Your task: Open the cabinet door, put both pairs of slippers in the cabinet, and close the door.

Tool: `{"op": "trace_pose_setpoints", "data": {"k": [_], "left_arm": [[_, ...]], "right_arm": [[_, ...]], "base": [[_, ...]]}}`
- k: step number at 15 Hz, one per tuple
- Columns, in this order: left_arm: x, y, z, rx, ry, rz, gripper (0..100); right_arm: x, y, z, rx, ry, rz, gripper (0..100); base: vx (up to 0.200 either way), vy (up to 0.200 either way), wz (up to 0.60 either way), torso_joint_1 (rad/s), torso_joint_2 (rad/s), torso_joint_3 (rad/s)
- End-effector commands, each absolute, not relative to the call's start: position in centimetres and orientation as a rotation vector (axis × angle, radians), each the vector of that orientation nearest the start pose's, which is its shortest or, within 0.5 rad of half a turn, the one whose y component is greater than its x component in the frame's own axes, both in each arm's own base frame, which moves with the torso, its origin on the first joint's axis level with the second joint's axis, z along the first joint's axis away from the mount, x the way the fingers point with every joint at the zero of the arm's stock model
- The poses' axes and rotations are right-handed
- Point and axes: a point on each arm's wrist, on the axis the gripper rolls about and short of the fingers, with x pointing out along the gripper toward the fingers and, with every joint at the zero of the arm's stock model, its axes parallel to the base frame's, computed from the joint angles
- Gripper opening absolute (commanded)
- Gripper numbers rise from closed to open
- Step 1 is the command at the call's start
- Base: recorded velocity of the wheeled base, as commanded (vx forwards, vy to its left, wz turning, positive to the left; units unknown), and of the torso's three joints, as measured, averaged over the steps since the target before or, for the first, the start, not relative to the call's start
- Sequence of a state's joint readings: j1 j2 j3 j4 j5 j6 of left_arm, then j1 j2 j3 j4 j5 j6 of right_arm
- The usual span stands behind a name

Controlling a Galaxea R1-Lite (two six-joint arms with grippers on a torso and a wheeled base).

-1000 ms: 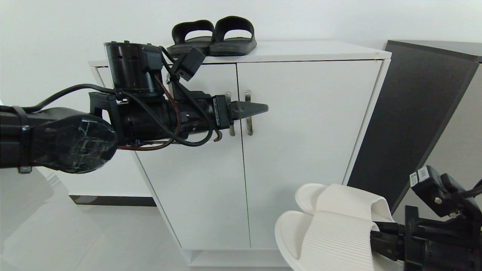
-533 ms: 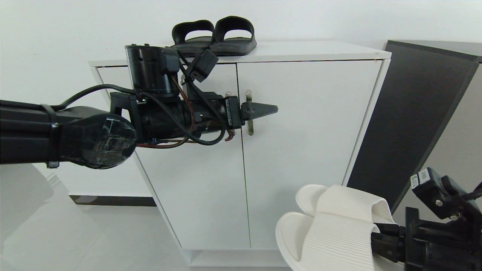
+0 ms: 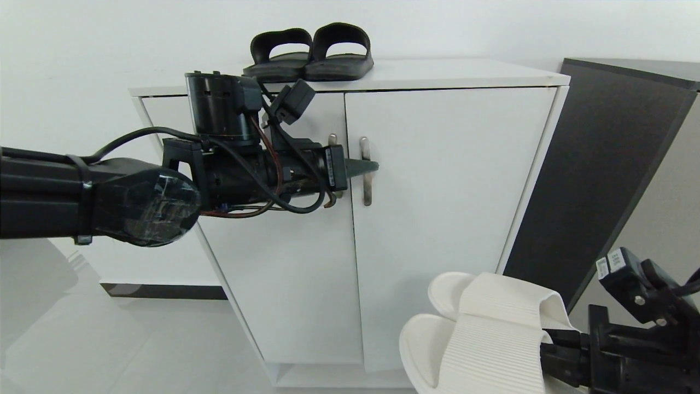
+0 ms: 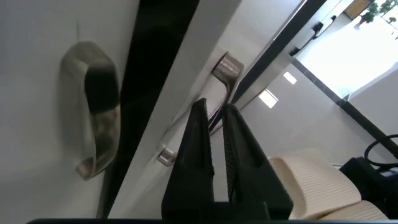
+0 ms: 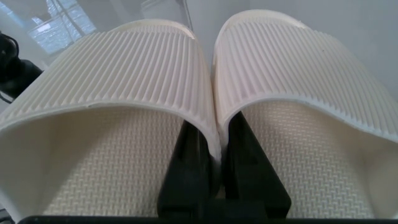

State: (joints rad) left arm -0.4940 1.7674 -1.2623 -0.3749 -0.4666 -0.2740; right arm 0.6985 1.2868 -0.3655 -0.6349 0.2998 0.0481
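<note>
Seemingly in left tool (image 3: 372,166): vertical door handle (image 3: 367,189); slippers (image 3: 481,334) toes-forward in right tool (image 5: 215,138)

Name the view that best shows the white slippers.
Right wrist view: white slippers close up, inner strap edges pinched together in the right gripper. Head view shows them cut off at its lower edge; left wrist view catches a corner.

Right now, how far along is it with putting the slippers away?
Early days. Done: right gripper holds the white slippers. In hand: left gripper pinches the right door handle; the door looks barely ajar. Left: open it fully, load the white pair and the black slippers lying atop the cabinet, close up.
</note>
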Motion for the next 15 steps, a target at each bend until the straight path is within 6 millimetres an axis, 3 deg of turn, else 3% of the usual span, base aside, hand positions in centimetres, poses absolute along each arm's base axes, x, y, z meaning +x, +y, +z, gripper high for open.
{"op": "trace_pose_setpoints", "data": {"k": [1, 6, 8, 11, 14, 15], "left_arm": [[28.7, -17.1, 26.6, -0.251, 0.268, -0.949, 0], [23.2, -16.0, 25.5, -0.243, 0.242, -1.016, 0], [21.9, -15.5, 25.0, -0.244, 0.225, -1.027, 0], [19.0, -13.8, 25.0, -0.244, 0.207, -1.035, 0], [19.5, -12.6, 25.6, -0.249, 0.176, -0.985, 0], [20.7, -12.1, 26.1, -0.256, 0.151, -0.944, 0]], "right_arm": [[13.2, 11.9, 16.5, -0.015, 0.321, 0.995, 0], [12.4, 11.7, 16.3, -0.061, 0.290, 1.055, 0], [11.8, 11.4, 16.4, -0.058, 0.275, 1.127, 0], [11.1, 10.9, 16.4, -0.050, 0.264, 1.177, 0], [11.1, 10.9, 16.4, -0.050, 0.265, 1.178, 0], [11.1, 11.0, 16.5, -0.054, 0.261, 1.179, 0]], "base": [[0.000, 0.000, 0.00, 0.000, 0.00, 0.000], [0.000, 0.000, 0.00, 0.000, 0.00, 0.000], [0.000, 0.000, 0.00, 0.000, 0.00, 0.000], [0.000, 0.000, 0.00, 0.000, 0.00, 0.000], [0.000, 0.000, 0.00, 0.000, 0.00, 0.000], [0.000, 0.000, 0.00, 0.000, 0.00, 0.000]]}}
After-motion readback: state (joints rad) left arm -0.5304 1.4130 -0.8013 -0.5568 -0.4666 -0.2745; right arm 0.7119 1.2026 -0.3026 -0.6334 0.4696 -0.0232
